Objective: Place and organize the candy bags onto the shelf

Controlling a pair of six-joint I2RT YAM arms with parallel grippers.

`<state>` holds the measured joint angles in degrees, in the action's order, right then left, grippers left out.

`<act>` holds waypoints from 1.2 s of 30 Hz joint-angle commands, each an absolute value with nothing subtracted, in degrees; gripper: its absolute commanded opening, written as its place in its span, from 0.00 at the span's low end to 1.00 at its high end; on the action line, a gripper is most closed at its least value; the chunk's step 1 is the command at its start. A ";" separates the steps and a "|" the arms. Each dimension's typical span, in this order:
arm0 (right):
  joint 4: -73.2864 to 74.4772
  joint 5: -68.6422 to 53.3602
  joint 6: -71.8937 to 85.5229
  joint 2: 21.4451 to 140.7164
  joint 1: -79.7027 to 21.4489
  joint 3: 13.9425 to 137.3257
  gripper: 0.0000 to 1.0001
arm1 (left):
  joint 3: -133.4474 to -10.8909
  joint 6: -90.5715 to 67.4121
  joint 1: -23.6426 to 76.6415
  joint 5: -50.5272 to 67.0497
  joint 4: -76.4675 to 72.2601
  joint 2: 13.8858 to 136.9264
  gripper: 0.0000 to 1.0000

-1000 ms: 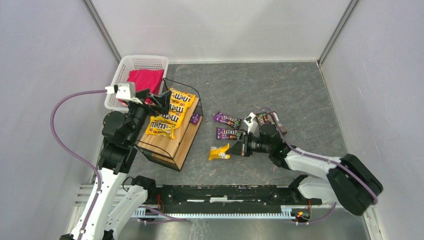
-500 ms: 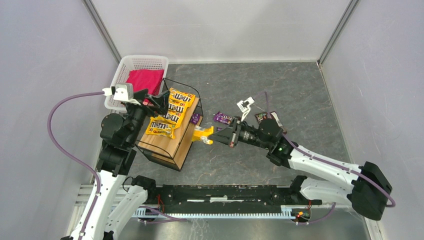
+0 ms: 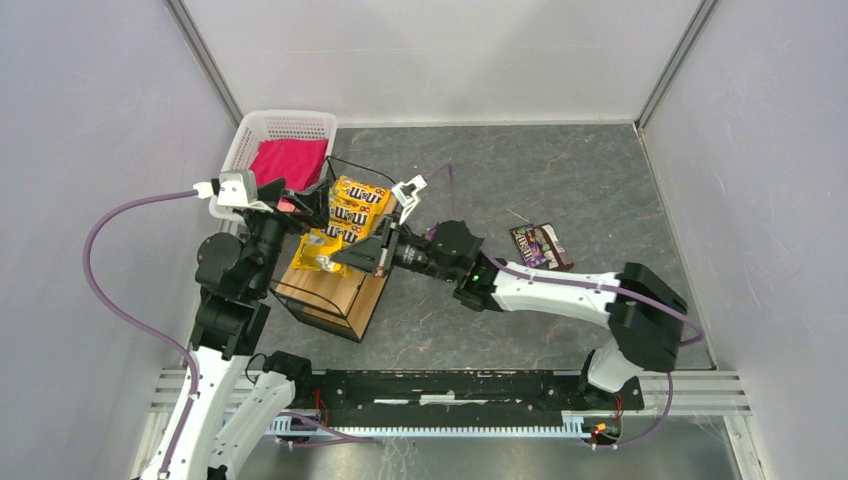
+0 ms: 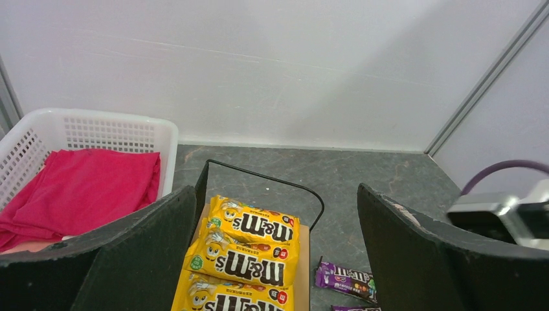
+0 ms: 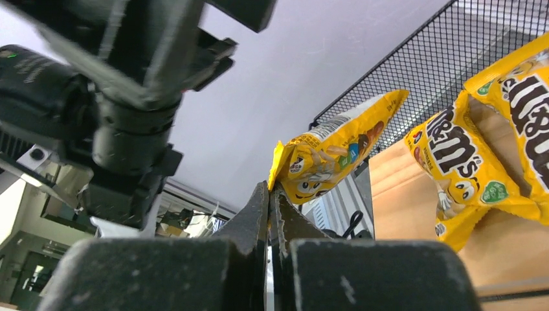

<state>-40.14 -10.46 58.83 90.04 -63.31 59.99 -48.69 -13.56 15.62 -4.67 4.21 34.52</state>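
Note:
The shelf [image 3: 335, 290] is a black wire rack with a wooden plank top. Several yellow candy bags [image 3: 358, 205] lie overlapping on it, also seen in the left wrist view as yellow candy bags [image 4: 249, 249]. My right gripper [image 3: 352, 256] reaches over the shelf's near half. It [image 5: 270, 188] is shut on the edge of one more yellow candy bag [image 5: 336, 152], which hangs above the plank [image 5: 401, 194]. My left gripper [image 3: 312, 207] hovers open and empty at the shelf's back left corner, its fingers [image 4: 97, 259] wide apart. A purple bag [image 4: 346, 278] lies on the table beside the shelf.
A white perforated basket [image 3: 280, 128] holding a pink cloth [image 3: 290, 160] stands behind the shelf, against the left wall. A dark candy bag [image 3: 540, 246] lies on the grey table to the right. The left arm [image 5: 110, 97] is close in front of my right gripper.
My right arm has swung left, carrying the yellow bag from the table's middle to above the shelf. The left arm has barely shifted.

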 commanded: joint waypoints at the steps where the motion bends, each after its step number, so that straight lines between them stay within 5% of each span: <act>1: -46.47 -9.85 62.99 95.92 -64.70 65.65 0.00 | -48.87 -11.51 15.82 -6.29 2.85 34.18 1.00; 15: -47.54 -7.32 67.00 101.95 -66.16 62.90 0.00 | -49.09 -11.90 16.08 -5.05 2.90 34.42 1.00; 36: -30.39 12.15 62.27 100.29 -72.25 62.50 0.03 | -49.13 -12.10 16.08 -4.55 2.90 35.24 1.00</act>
<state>-32.53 6.17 64.03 102.08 -71.31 62.26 -48.69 -13.56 15.88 -4.86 4.23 34.98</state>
